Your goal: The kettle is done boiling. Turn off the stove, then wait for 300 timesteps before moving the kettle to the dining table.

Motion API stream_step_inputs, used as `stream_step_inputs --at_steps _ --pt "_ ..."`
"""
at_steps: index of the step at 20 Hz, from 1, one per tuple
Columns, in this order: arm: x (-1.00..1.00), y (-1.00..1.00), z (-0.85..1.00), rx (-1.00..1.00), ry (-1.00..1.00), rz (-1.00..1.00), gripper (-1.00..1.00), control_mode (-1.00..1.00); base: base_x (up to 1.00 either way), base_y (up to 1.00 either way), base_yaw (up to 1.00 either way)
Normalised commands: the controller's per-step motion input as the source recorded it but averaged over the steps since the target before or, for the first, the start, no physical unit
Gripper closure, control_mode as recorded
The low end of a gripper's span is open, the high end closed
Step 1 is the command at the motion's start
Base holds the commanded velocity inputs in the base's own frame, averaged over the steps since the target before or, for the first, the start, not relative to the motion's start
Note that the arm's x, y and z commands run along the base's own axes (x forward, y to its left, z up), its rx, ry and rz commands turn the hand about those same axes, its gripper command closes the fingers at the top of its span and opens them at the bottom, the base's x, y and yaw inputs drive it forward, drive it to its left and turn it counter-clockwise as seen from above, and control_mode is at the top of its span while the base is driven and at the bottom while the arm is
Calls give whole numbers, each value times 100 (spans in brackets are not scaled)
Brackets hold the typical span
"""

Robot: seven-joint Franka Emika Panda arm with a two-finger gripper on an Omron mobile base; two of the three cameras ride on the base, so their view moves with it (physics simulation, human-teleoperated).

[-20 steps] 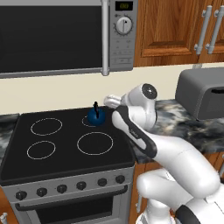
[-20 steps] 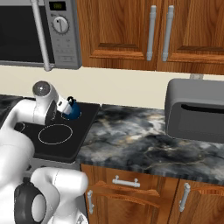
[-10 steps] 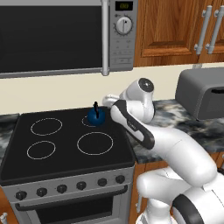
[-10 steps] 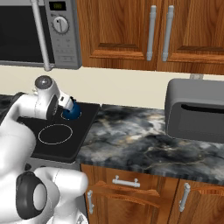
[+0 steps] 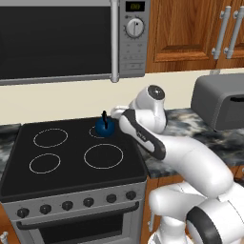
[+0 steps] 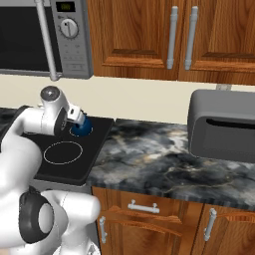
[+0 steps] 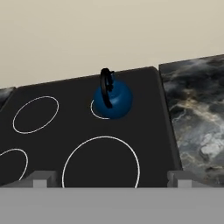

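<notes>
The kettle [image 7: 113,99] sits upright on the far-right burner ring of the stove [image 5: 71,157], its thin black handle [image 7: 105,84] standing above the body. All four rings show white, none glowing, so I judge the heat is off. My gripper [image 7: 110,178] hangs in front of the kettle, touching nothing, fingers [image 7: 43,178] spread wide apart and empty, aimed across the glass at the kettle. That spread suits the round body; the slim handle would be the surer hold.
</notes>
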Motion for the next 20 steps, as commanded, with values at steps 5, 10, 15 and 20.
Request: stream_step_inputs --at_steps 5,10,15,20 --pt "25 0 0 -4 4 0 -100 -100 0 0 0" --pt "31 8 -7 -5 6 0 -100 -100 0 0 0" --pt "28 21 -14 -5 7 0 -100 -100 0 0 0" --pt "26 19 -17 -9 6 0 -100 -100 0 0 0"
